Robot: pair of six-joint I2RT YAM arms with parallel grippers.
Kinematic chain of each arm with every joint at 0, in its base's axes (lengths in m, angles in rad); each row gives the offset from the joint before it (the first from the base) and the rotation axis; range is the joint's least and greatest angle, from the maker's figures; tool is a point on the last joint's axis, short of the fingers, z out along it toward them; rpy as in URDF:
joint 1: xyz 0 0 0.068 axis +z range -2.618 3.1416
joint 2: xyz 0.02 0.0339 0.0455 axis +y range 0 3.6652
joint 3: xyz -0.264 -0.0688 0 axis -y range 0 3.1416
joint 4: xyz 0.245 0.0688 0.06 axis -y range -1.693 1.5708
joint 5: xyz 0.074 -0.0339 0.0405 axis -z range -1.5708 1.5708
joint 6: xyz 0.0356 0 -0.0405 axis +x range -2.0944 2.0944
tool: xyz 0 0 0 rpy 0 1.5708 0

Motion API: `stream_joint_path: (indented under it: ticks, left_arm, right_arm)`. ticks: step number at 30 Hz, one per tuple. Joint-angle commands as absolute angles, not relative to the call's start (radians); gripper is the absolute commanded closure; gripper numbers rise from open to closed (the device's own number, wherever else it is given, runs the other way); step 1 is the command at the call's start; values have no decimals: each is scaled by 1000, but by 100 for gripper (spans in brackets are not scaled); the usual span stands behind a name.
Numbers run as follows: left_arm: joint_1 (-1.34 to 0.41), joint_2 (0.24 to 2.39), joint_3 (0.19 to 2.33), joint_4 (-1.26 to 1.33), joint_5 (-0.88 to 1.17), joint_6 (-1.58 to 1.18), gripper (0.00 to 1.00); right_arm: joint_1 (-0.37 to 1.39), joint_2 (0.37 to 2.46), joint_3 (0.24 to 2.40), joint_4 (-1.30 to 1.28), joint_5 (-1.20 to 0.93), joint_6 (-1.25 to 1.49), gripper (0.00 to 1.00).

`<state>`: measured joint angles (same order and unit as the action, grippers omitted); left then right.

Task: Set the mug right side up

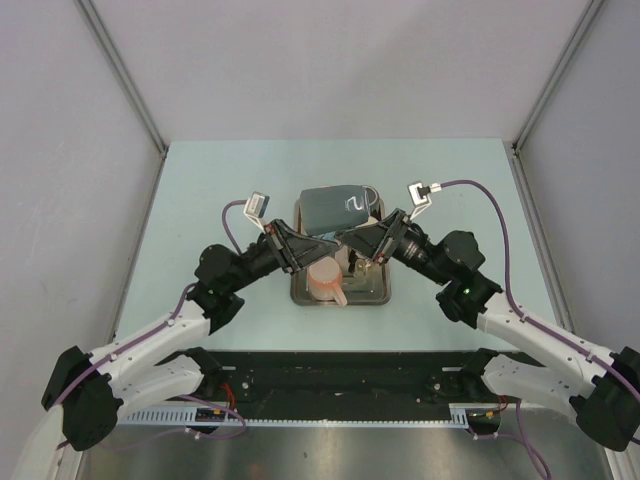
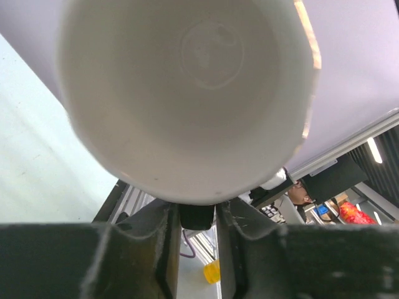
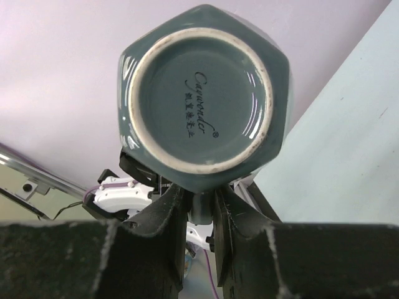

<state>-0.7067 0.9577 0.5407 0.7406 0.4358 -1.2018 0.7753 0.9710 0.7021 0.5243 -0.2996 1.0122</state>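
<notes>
A dark teal mug (image 1: 337,208) is held on its side above the metal tray (image 1: 384,294). In the right wrist view its stamped base (image 3: 201,93) faces the camera. My right gripper (image 3: 201,208) is shut on the teal handle below the base; in the top view the right gripper (image 1: 357,241) is at the mug's right. In the left wrist view the mug's white inside (image 2: 187,93) faces the camera. My left gripper (image 2: 197,215) is shut on a dark part under the rim, likely the handle. In the top view the left gripper (image 1: 322,240) is at the mug's left.
A pink mug (image 1: 326,280) stands on the tray below the two grippers, with its handle toward the front right. I cannot tell which way up it is. Both arms reach in from the near corners. Grey walls enclose the pale table (image 1: 220,190).
</notes>
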Motion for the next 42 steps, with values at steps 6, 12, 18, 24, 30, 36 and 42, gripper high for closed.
stream_joint_path:
  ticks: [6,12,18,24,30,36,42]
  left_arm:
    - [-718,943,574,876,407,-1216,100]
    - [-718,927,587,825,396,-1183,100]
    - [-718,881,572,759,348,-1118,100]
    - [-718,830,545,758,313,-1071,100]
    - [-716,798,525,752,302,-1043,100]
    - [-718,775,517,747,293,-1031,100]
    - [-644,684,593,512,230,-944,100]
  right_arm:
    - [801,950,722,512,-356,970,100]
    - [798,927,721,462,-351,947,100]
    - [795,896,733,373,-322,900,99]
    - [787,874,747,344,-324,881,71]
    - [778,870,767,316,-331,867,36]
    - [770,867,775,304,-345,865,22]
    - [769,799,825,82,-307,792,17]
